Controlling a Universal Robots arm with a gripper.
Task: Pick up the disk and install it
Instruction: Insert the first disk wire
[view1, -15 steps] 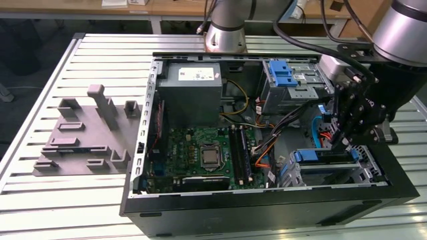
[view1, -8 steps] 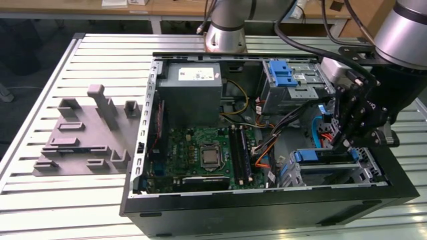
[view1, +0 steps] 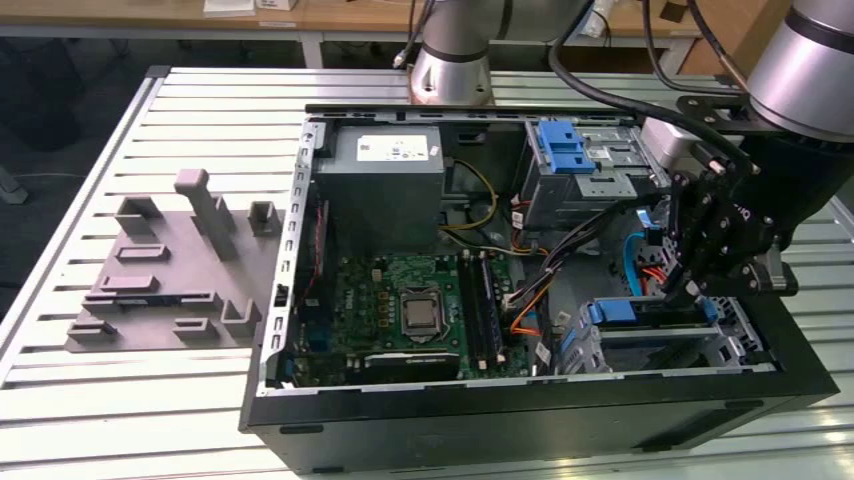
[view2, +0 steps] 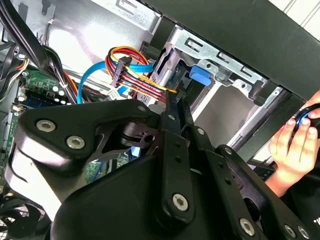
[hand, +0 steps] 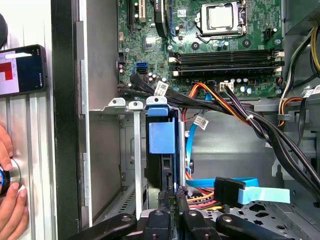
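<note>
The disk (hand: 161, 145) stands on edge in the drive bay (hand: 131, 165) of the open computer case (view1: 534, 400), directly ahead of the tool (hand: 172, 200), with the blue tab of its carrier frame facing the camera in the first wrist view. The tool's fingers (hand: 162, 202) are drawn close together against the disk's near edge; whether they clamp the frame or merely press on it cannot be told. In the exterior view the tool (view1: 683, 290) is lowered into the case above the same blue-framed slot (view1: 647, 312). Judgement: pick-up is done and the disk is largely seated in its bay, so the installation appears near completion; full latching cannot be confirmed. Beside the tool run a light-blue flat cable (hand: 260, 192) and a bundle of red, yellow and orange wires (view2: 132, 70), none visibly plugged into the disk. Beyond the disk lies the green circuit board (hand: 210, 45). A person's hand (view2: 295, 145) rests outside the case on the surface (view1: 200, 120).
</note>
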